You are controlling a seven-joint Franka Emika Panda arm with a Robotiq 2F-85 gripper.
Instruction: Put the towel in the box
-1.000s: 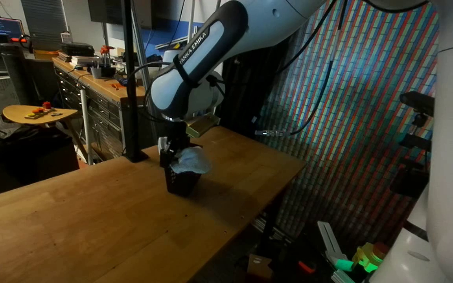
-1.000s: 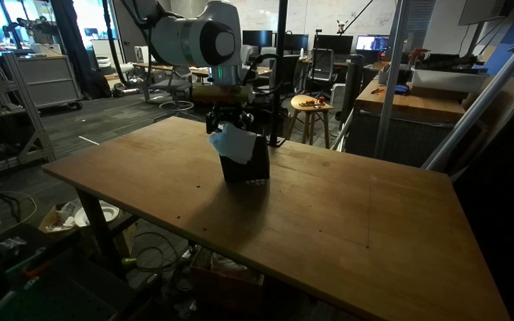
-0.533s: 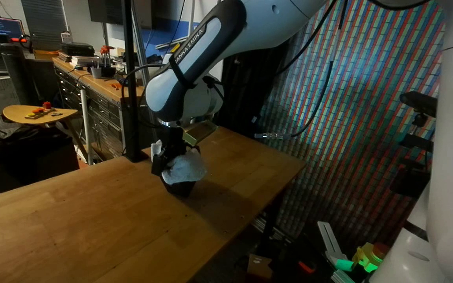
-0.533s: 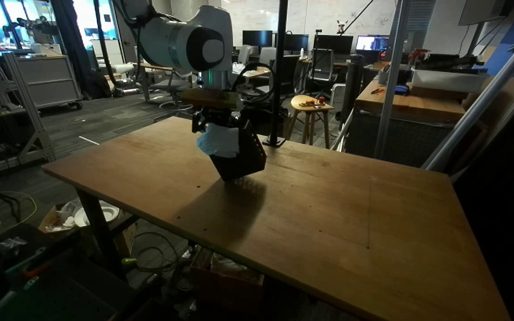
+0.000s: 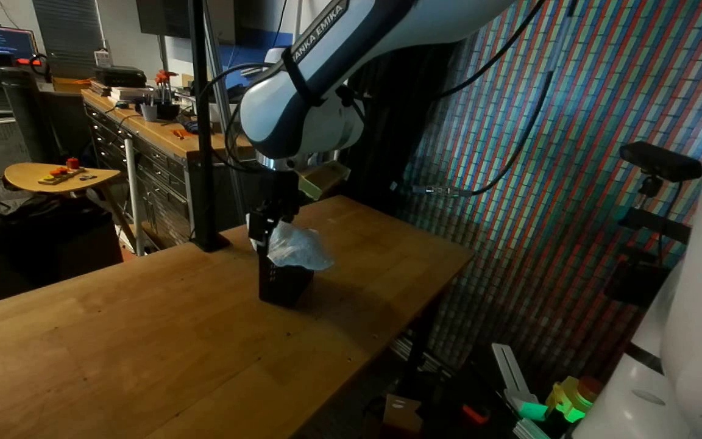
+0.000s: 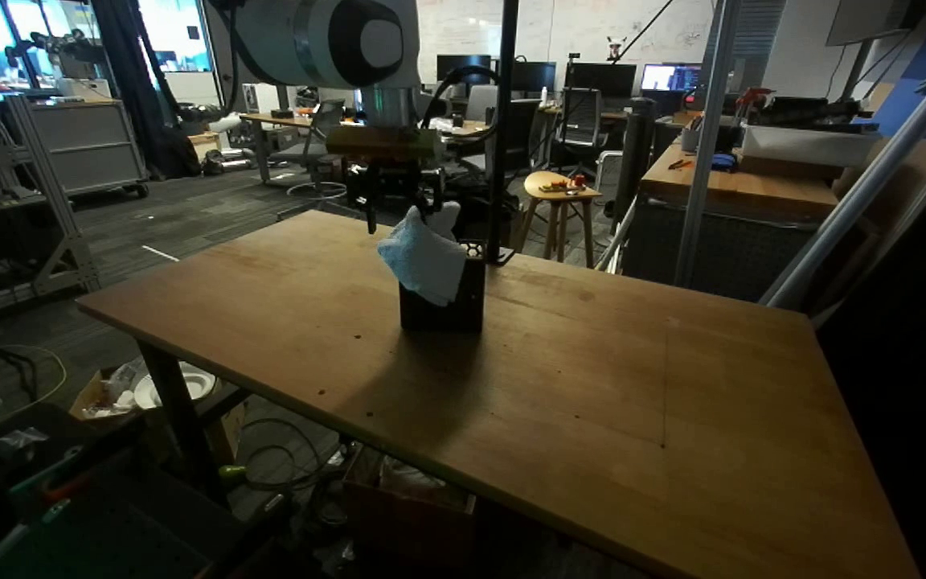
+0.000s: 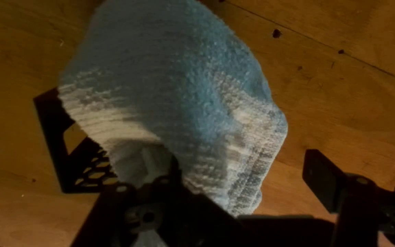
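The small black box (image 5: 284,286) stands upright on the table in both exterior views (image 6: 443,315). Its open lattice side (image 7: 91,171) shows at the left of the wrist view. Bunched at the box's top, the pale towel (image 6: 427,265) sticks up above the rim and hangs down over one outer wall. Much of the opening is covered by the towel (image 7: 183,85), so how much cloth lies inside is hidden. Just above stands my gripper (image 6: 400,215), its fingers spread wide. In the wrist view one finger (image 7: 321,180) is over bare wood; the opposite one is against or close to the cloth.
A black upright pole (image 5: 203,152) is fixed at the table's edge close behind the box (image 6: 501,153). The wooden table (image 6: 632,386) extends around it. A stool (image 6: 563,189) and a drawer bench (image 5: 156,158) stand beyond.
Half a second ago the gripper was lower, shut at the towel, and the box leaned over. Now the jaws have parted, the arm has risen, and the box has settled upright with the towel on it.
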